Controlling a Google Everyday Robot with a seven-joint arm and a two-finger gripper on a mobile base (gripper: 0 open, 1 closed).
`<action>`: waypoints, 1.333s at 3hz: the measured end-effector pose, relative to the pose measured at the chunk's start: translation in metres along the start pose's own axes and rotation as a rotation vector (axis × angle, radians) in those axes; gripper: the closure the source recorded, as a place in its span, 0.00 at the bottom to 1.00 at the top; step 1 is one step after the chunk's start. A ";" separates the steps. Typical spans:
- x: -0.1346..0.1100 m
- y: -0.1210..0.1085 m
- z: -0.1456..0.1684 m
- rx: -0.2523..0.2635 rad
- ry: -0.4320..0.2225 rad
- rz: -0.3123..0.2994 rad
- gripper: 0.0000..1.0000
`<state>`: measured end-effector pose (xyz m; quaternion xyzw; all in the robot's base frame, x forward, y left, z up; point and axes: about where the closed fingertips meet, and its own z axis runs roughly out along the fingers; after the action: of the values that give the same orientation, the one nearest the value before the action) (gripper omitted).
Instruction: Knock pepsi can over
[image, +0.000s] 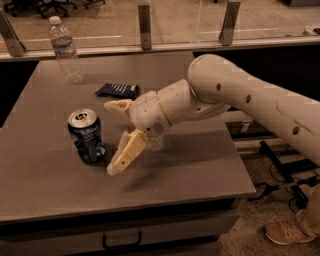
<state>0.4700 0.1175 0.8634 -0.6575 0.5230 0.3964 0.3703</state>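
The pepsi can (86, 137), dark blue with a silver top and pull tab, stands upright on the grey table (45, 190), left of centre. My gripper (108, 139) is open just to the right of the can, low over the table. Its lower finger (127, 152) points down and left, with its tip close beside the can's base. The upper finger (119, 106) points left, behind the can's top right. I cannot tell whether either finger touches the can. The white arm reaches in from the right.
A clear plastic water bottle (65, 50) stands at the table's back left. A flat dark blue snack wrapper (117, 90) lies behind the gripper. A glass-panelled rail (145, 25) runs along the far edge. A person's shoe (287, 231) is on the floor at the right.
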 end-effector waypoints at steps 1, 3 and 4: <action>-0.008 -0.016 0.024 -0.029 -0.127 -0.019 0.18; -0.027 -0.022 0.048 -0.161 -0.169 -0.040 0.65; -0.032 -0.019 0.038 -0.172 -0.019 -0.051 0.87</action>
<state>0.4795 0.1680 0.8782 -0.6960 0.4667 0.4366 0.3273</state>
